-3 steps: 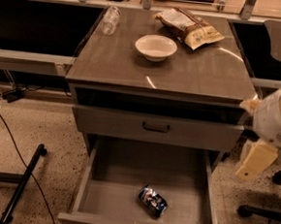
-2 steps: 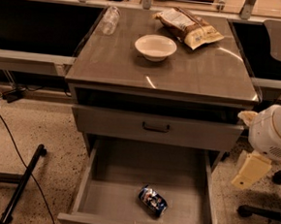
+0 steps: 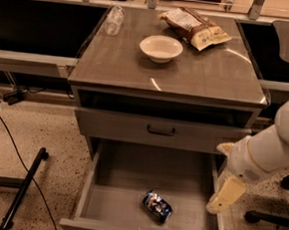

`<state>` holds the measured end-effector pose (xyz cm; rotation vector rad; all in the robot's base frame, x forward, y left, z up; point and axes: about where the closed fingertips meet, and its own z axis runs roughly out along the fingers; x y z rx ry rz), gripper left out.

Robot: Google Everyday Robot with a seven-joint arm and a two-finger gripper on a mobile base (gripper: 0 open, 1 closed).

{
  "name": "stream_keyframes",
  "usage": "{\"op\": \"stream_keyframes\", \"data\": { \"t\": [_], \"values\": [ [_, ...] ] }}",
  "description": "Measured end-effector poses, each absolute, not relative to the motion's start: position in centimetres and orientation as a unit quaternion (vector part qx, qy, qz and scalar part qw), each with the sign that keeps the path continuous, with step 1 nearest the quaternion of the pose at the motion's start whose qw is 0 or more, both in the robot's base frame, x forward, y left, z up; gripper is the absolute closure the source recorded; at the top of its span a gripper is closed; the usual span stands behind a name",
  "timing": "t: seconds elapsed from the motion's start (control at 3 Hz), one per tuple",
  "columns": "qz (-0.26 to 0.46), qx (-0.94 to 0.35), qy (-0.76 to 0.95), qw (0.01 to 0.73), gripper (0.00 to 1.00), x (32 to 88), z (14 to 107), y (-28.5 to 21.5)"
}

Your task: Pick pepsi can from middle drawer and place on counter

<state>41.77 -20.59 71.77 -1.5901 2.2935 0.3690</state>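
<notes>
The pepsi can (image 3: 157, 206) lies on its side near the front of the open middle drawer (image 3: 145, 169), a little right of centre. The counter (image 3: 202, 74) is the cabinet's glossy top above it. My gripper (image 3: 224, 197) hangs from the white arm at the right, over the drawer's right side wall. It is to the right of the can, apart from it, and holds nothing that I can see.
On the counter stand a white bowl (image 3: 160, 48), a chip bag (image 3: 195, 27) and a clear plastic bottle (image 3: 114, 19). A closed drawer front with a dark handle (image 3: 160, 131) sits above the open drawer. A black pole (image 3: 23, 190) lies on the floor at the left. A chair base (image 3: 271, 217) is at the right.
My arm and gripper have come down and to the left, from beside the cabinet to the open drawer's right wall. The can has not moved.
</notes>
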Motion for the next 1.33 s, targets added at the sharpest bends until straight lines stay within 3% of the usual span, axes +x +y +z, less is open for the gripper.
{"op": "stream_keyframes", "data": {
  "t": [0.33, 0.67, 1.33],
  "values": [
    [0.158, -0.533, 0.805, 0.206, 0.0, 41.2, 66.4, -20.0],
    [0.118, -0.572, 0.773, 0.248, 0.0, 42.1, 68.3, -21.6],
    [0.128, -0.577, 0.766, 0.252, 0.0, 42.8, 64.7, -20.9]
  ]
}}
